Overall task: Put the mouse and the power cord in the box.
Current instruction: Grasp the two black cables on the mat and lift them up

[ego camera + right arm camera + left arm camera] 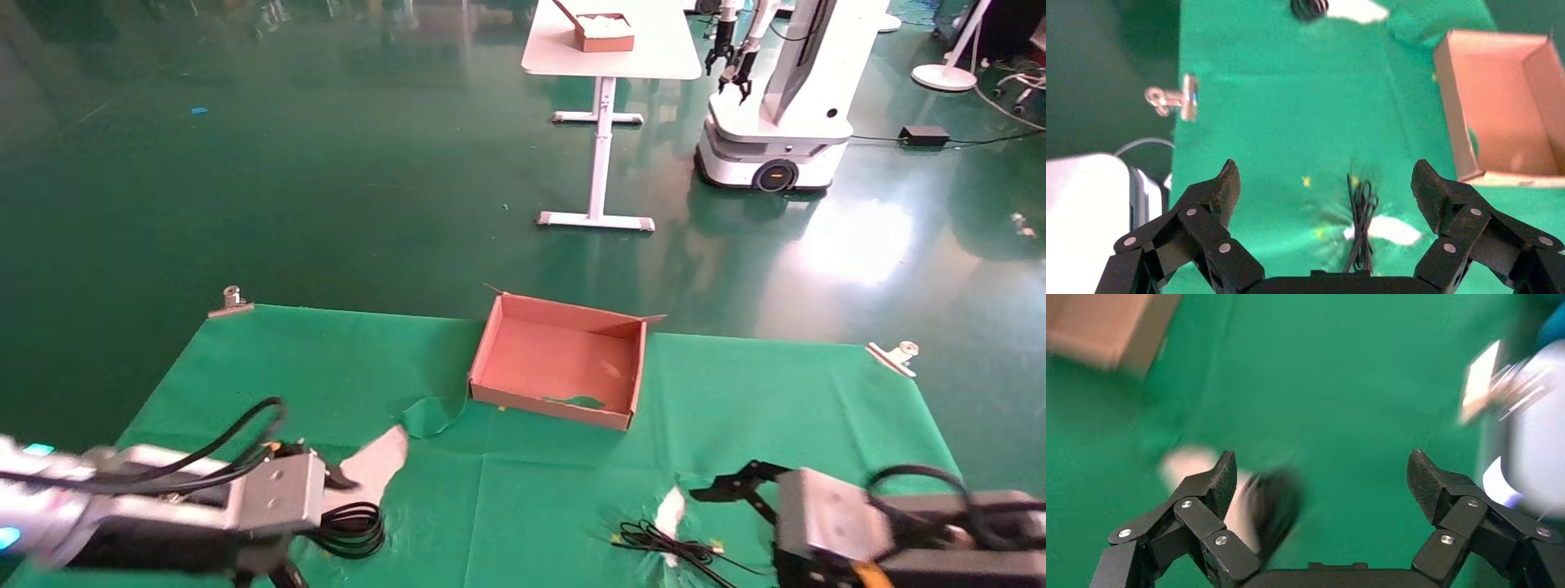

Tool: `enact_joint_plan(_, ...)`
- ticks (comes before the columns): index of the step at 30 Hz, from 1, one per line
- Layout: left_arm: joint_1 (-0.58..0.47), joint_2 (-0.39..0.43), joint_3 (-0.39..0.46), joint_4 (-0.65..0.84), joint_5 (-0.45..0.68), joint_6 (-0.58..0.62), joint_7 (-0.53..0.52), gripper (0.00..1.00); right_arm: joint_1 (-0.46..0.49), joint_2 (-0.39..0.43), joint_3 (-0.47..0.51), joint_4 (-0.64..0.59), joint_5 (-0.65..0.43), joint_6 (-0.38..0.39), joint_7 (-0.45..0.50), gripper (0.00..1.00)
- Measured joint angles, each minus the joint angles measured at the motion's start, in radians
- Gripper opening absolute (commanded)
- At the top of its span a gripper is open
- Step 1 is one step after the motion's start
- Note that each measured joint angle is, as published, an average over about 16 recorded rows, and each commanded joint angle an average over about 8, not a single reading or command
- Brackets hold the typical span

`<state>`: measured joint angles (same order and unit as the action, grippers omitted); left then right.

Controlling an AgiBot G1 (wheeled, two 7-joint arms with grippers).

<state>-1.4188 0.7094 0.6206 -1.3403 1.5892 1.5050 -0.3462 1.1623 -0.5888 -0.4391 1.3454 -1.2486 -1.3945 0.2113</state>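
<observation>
the left gripper [1321, 478], fingers spread and empty, hangs over the power cord [353, 528] at the cloth's near left edge (box [572, 322] ahead, toward the far edge).

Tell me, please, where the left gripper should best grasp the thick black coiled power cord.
Probably across the bundled strands of the thick black coiled power cord, from above with the open left gripper: the coil lies flat on the green cloth, strands packed together.

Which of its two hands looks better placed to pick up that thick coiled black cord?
The left hand: open, it hovers right beside the power cord. The right hand, also open, sits across the cloth over thin wire.
</observation>
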Motion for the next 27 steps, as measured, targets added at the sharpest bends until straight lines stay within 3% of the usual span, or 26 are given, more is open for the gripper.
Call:
enact_joint_plan(13, -0.035, 0.088, 0.099, 0.035, 0.259, -0.059, -0.029, 1.00, 0.024, -0.016, -0.024, -0.021, -0.057, 0.002, 0.025, 1.00)
enact_joint_plan(22, -0.021, 0.209, 0.199, 0.133, 0.535, -0.173, -0.056, 1.00, 0.025, -0.011, -0.026, -0.031, -0.060, 0.003, 0.051, 1.00)
enact_joint_plan(27, -0.019, 0.268, 0.233, 0.206, 0.635, -0.232, -0.059, 1.00, 0.022, -0.002, -0.026, -0.031, -0.062, 0.003, 0.059, 1.00)
